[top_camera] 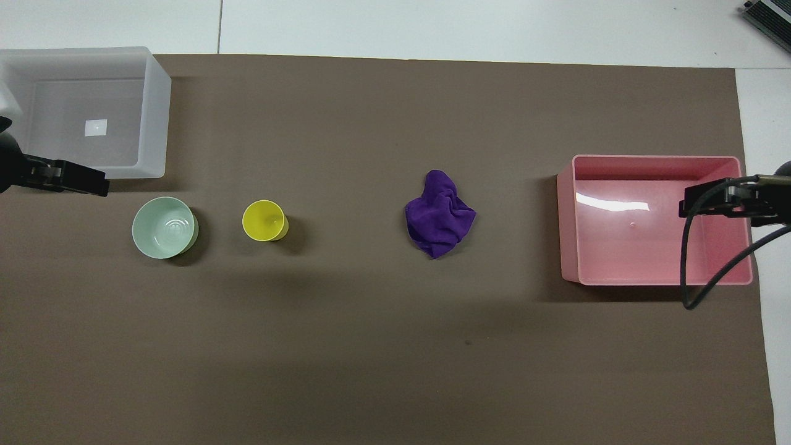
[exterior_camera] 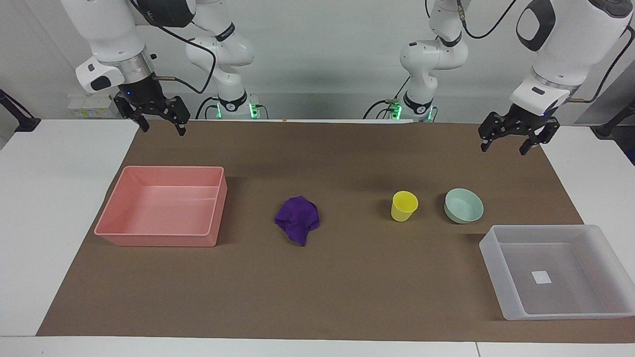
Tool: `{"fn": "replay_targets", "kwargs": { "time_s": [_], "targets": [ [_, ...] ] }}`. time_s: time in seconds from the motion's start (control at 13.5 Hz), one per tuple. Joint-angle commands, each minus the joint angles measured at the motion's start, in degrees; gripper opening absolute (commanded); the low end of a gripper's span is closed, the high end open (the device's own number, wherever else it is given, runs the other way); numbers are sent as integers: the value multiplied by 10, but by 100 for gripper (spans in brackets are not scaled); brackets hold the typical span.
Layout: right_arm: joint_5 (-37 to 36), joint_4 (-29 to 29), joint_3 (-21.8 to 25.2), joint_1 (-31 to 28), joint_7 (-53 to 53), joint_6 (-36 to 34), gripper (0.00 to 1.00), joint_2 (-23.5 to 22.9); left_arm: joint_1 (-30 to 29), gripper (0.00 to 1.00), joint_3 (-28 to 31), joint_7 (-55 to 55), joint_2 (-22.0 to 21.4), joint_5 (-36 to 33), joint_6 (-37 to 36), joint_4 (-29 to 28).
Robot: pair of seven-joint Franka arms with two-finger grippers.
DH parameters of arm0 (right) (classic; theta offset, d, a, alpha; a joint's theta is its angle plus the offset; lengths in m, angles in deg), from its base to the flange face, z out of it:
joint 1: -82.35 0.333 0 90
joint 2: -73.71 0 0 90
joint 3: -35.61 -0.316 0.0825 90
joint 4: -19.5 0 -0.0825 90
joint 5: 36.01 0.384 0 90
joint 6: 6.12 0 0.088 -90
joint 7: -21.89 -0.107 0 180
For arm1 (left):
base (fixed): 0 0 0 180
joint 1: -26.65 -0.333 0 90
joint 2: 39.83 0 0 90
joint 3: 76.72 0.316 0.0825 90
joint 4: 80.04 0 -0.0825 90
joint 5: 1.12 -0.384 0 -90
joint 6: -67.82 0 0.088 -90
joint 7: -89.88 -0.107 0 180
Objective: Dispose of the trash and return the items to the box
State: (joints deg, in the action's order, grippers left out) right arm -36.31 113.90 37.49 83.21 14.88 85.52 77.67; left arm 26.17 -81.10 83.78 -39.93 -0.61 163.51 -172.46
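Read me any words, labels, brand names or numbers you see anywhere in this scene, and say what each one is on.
None can be read.
The white square label on the floor of the translucent box looks blank.
Nothing legible on the pink bin, cup, bowl or cloth.

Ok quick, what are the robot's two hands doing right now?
Left end effector: open, empty, raised near the green bowl.
Right end effector: open, empty, raised near the pink bin.

We're seeing deep purple cloth (exterior_camera: pixel 297 219), yellow cup (exterior_camera: pixel 404 206), mint-green bowl (exterior_camera: pixel 463 205), pink bin (exterior_camera: pixel 163 206), whitish translucent tray (exterior_camera: pixel 555 277) showing a white label (exterior_camera: pixel 541 277), brown mat (exterior_camera: pixel 347 287).
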Motion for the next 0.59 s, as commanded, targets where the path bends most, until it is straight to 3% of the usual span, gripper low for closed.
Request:
{"fn": "replay_targets", "kwargs": {
  "time_s": [0.0, 0.52],
  "targets": [
    [3, 10, -4, -8, 18, 0, 100, 13, -3, 100, 2, 3, -4, 9, -18, 3],
    [6, 15, -4, -8, 19, 2, 100, 16, -20, 100, 3, -1, -17, 5, -11, -17]
  ]
}}
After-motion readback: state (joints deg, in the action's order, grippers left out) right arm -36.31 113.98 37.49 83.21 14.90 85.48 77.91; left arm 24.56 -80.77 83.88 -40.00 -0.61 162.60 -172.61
